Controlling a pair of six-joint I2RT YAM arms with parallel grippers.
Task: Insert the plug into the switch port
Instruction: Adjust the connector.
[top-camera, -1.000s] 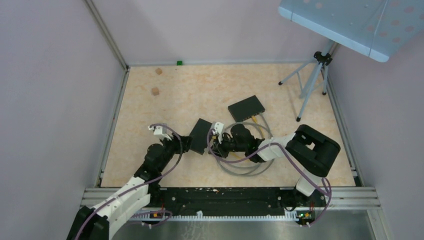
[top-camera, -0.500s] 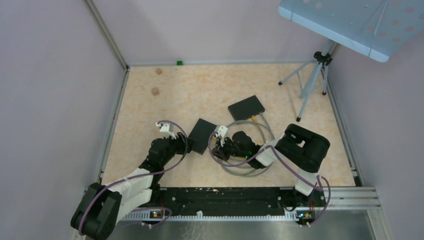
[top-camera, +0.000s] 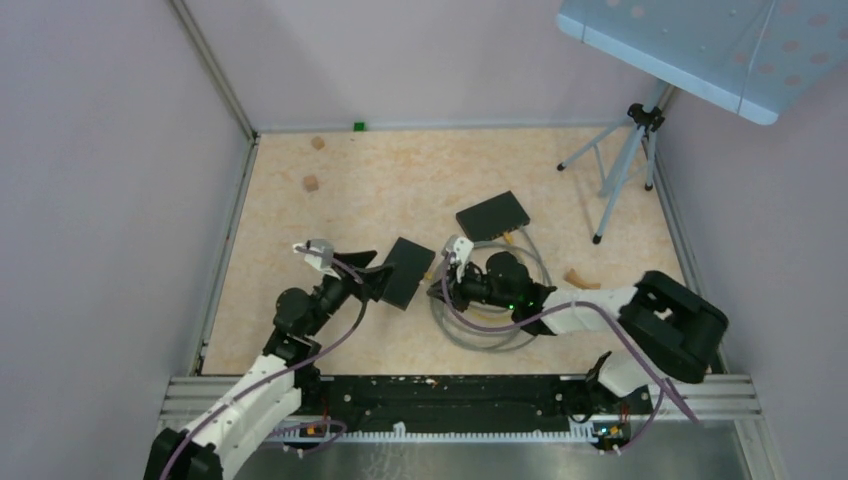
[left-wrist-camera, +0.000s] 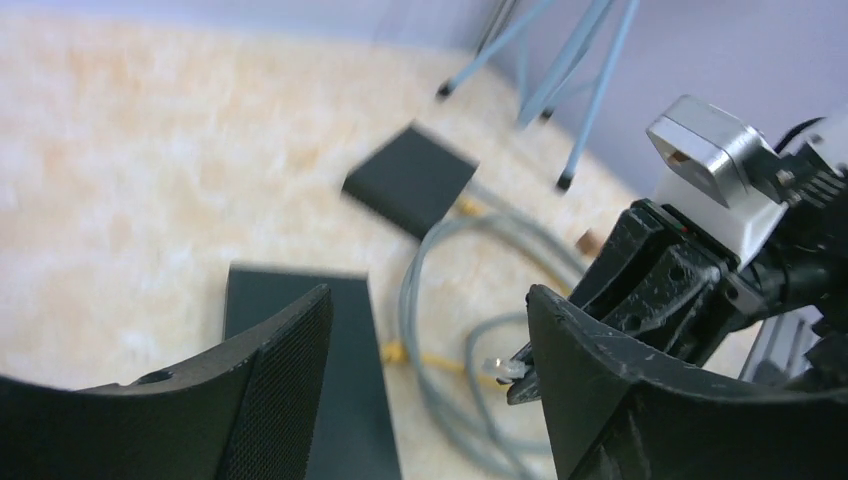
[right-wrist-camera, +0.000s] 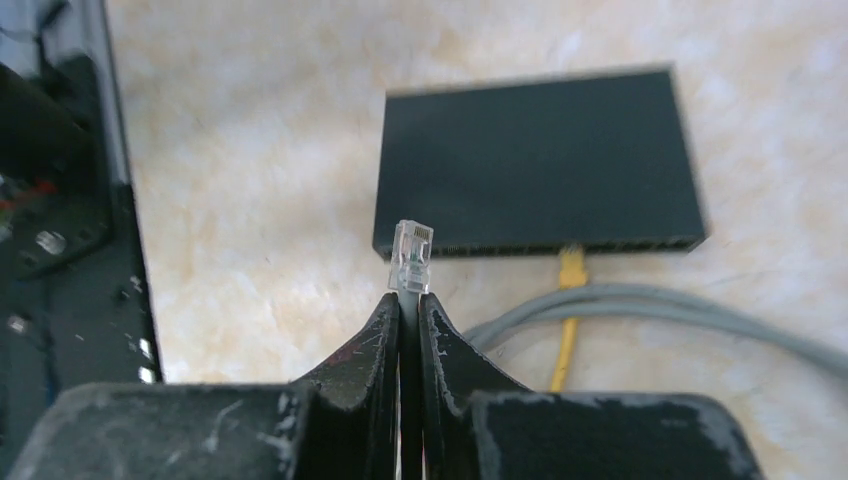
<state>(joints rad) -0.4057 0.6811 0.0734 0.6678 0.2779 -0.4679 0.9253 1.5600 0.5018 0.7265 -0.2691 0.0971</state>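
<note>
With the right gripper (right-wrist-camera: 410, 300) pinching the clear plug (right-wrist-camera: 412, 255) just right of the mid-table switch (top-camera: 405, 272) and the left gripper (left-wrist-camera: 428, 300) spread, clamping nothing, a push could slide the switch away or tilt the thinly held plug.

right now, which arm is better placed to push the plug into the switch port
Right. The right arm has its jaws shut on the clear plug, tip aimed at the switch just ahead. The left arm has open jaws and holds nothing.
</note>
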